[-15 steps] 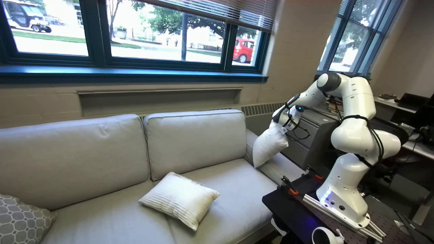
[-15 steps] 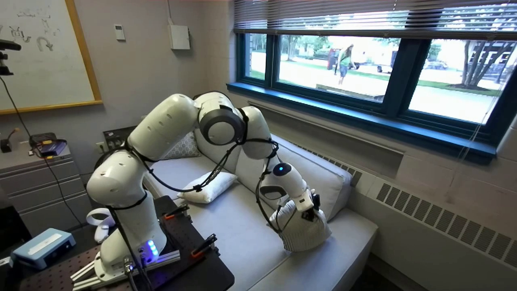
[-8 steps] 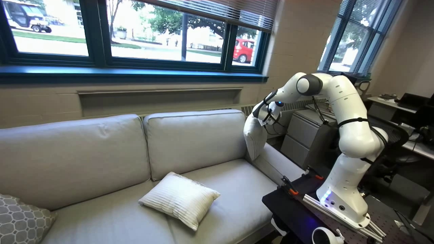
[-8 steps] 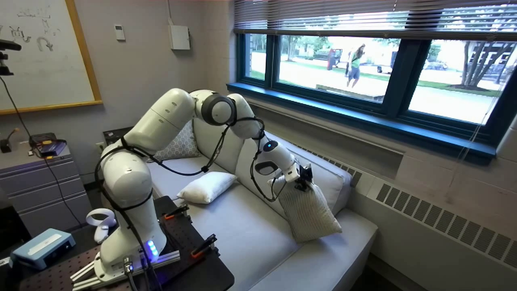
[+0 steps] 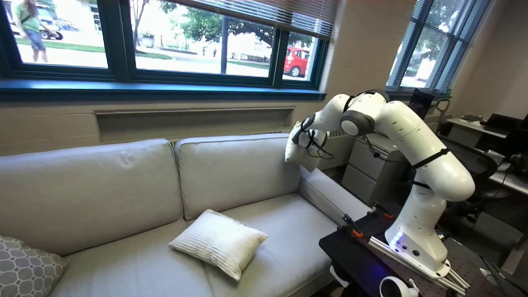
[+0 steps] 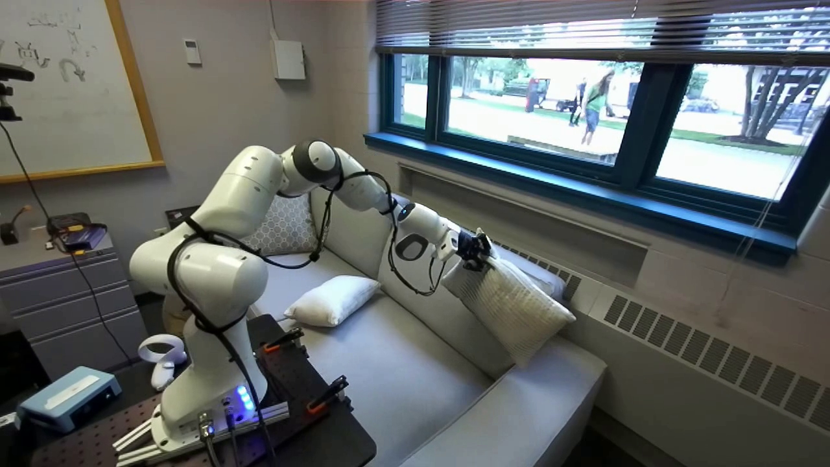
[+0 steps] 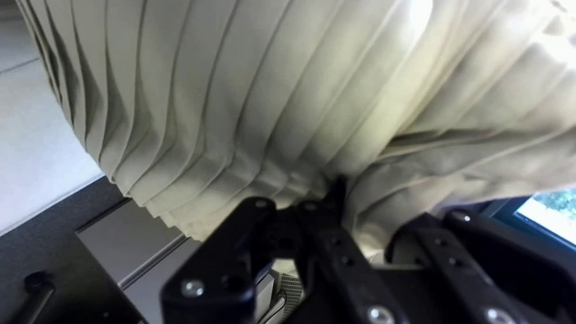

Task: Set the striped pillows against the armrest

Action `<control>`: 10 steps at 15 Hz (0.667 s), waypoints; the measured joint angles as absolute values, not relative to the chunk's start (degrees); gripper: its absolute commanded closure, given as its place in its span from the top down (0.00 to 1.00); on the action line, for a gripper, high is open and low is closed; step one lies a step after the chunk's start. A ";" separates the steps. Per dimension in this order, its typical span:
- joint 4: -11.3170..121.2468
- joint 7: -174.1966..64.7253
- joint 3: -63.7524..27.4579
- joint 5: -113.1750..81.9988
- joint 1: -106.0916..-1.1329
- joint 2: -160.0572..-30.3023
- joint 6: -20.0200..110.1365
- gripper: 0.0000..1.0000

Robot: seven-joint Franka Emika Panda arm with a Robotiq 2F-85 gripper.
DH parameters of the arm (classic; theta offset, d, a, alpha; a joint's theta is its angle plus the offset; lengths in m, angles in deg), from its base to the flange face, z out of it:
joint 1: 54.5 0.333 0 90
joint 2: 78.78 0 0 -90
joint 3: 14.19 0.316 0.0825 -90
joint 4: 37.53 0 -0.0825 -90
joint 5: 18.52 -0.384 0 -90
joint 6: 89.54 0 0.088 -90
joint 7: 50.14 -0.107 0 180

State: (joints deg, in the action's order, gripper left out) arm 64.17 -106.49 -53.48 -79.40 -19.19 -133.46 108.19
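Your gripper [image 6: 480, 251] pinches one striped throw pillow [image 6: 519, 308], which hangs tilted from it; the sofa armrest [image 6: 522, 402] stands lower than the gripper, the second striped pillow [image 5: 218, 243] well apart from it.

Raised cream-white square cloth pillow [image 6: 517, 303]: matt; narrow pleats standing as ridges, bunched into creases in the wrist view.
Black jointed gripper [image 6: 481, 251]: hard, low sheen; metal or plastic, cannot tell which; at least 3 bright metal screw heads [image 7: 193, 288].
Lying cream-white square cloth pillow [image 5: 218, 243]: matt; fine ribbed stripes across the upper face.
Low pale beige padded armrest [image 5: 335, 197]: matt upholstery cloth, smooth.
2 pale beige boxy backrest cushions [image 5: 237, 173]: similar-looking matt cloth, lightly creased, raised seams.
Grey patterned cushion [image 5: 27, 268]: matt cloth.
White rounded robot arm [image 5: 408, 128]: glossy, smooth hard shell.
Silver straight rails [image 5: 381, 247]: bare metal, dull sheen.
Long blue window sill [image 5: 165, 93]: smooth, painted look, glossy.
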 measured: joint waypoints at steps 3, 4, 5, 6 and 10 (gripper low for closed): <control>64.30 -116.02 -54.52 -80.21 -14.91 -137.65 108.20 0.10; 64.14 -119.24 -53.54 -79.28 -14.60 -138.52 108.21 0.10; 63.79 -122.60 -52.16 -77.17 -14.65 -138.97 108.22 0.10; 63.13 -126.16 -50.56 -73.65 -14.91 -139.18 108.22 0.10; 59.45 -135.54 -45.96 -56.85 -16.93 -139.21 108.22 0.09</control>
State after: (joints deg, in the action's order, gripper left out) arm 59.45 -135.54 -45.96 -56.85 -16.93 -139.21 108.22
